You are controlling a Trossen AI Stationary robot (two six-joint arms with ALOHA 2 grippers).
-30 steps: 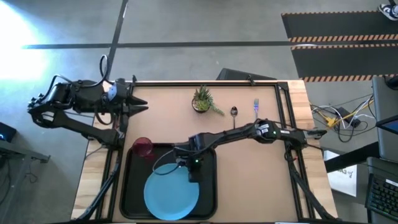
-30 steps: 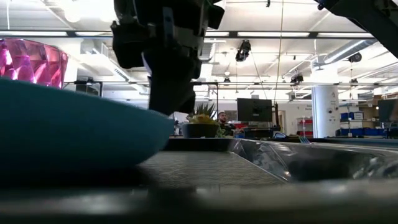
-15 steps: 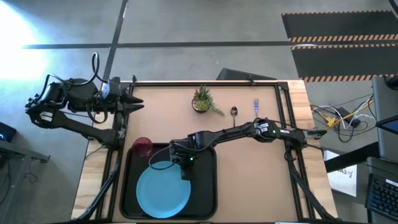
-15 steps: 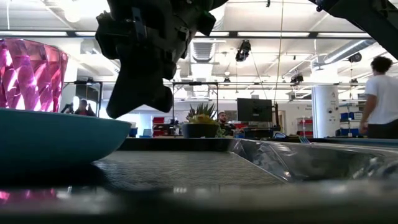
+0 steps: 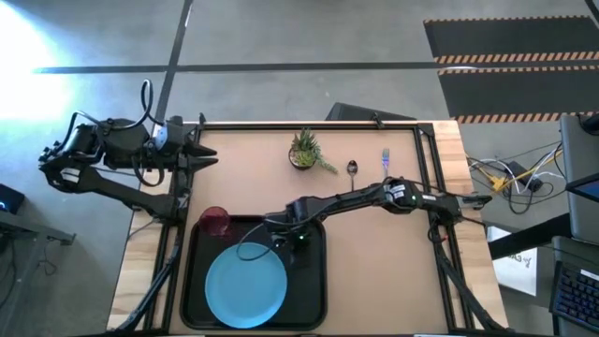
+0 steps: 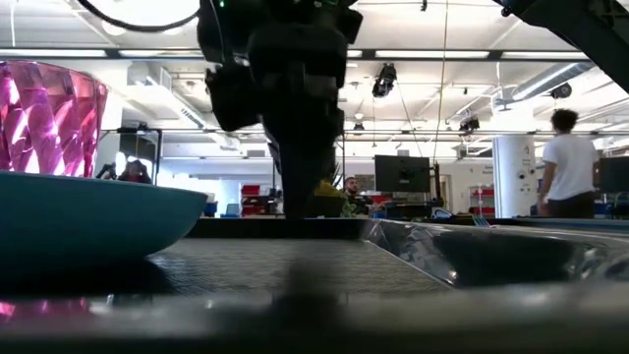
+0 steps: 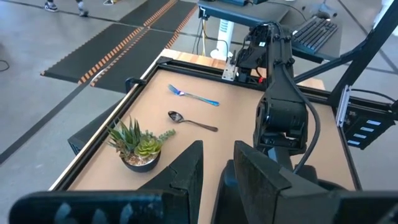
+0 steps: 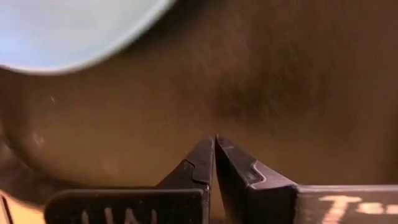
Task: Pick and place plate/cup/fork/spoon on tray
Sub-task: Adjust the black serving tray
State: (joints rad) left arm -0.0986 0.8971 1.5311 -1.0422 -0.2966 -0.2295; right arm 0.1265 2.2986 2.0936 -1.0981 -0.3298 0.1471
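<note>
Tan table (image 5: 374, 271) carries, nearest, a black tray (image 5: 314, 295) with the blue plate (image 5: 245, 287) lying flat inside. Right gripper (image 5: 292, 245) sits over the tray just beside the plate's rim, fingers pressed together, holding nothing. Red cup (image 5: 215, 221) stands at the tray's far-left corner. Farther back lie spoon (image 5: 352, 169) and fork (image 5: 385, 158), beside a potted plant (image 5: 304, 151). Left gripper (image 5: 208, 156) waits at the table's far-left edge, fingers parted.

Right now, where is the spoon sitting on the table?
In the high view the spoon lies on the bare tabletop toward the far edge, right of centre, between the potted plant and the fork, well away from the tray.
</note>
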